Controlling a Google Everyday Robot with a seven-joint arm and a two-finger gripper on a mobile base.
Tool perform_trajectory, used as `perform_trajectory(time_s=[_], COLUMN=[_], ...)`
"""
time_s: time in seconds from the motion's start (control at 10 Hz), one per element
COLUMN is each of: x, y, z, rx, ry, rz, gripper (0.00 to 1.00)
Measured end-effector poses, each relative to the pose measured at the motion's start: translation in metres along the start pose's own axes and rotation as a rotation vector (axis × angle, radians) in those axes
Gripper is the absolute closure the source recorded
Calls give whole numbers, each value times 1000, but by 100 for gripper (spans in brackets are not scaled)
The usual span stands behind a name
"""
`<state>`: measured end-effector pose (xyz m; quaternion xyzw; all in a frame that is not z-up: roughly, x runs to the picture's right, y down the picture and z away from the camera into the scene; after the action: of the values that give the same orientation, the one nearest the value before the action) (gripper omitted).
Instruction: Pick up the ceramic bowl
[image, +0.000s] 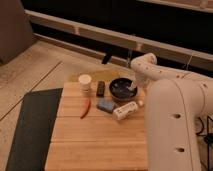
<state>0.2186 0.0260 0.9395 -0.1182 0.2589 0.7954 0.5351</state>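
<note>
wooden table (95, 142): cream cup (85, 83), black block (100, 88), red chili pepper (86, 107), blue-grey block (105, 105), white bottle (125, 110) lying down; dark mat (29, 125) alongside; the gripper (132, 88) over the far edge.

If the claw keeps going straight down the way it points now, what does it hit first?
Most likely the ceramic bowl: the claw points down at the bowl's right rim, seemingly at or just inside it. Depth is unclear, so it could already be touching.

Near-black ceramic bowl (121, 87) (bluish-grey inside), white gripper (133, 88) over it, cream cup (85, 82)
</note>
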Motion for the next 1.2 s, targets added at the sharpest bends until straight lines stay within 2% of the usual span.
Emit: perform_trajectory(time_s=[0.3, 0.5, 0.7, 0.8, 0.9, 1.2], x=[17, 18, 3, -5, -11, -14], y=[15, 19, 27, 34, 39, 41], z=[38, 52, 44, 29, 5, -46], rx=[26, 22, 6, -10, -28, -44], ry=[52, 61, -18, -68, -131, -247], rz=[-61, -75, -108, -121, -134, -149], gripper=[37, 55, 79, 90, 99, 100])
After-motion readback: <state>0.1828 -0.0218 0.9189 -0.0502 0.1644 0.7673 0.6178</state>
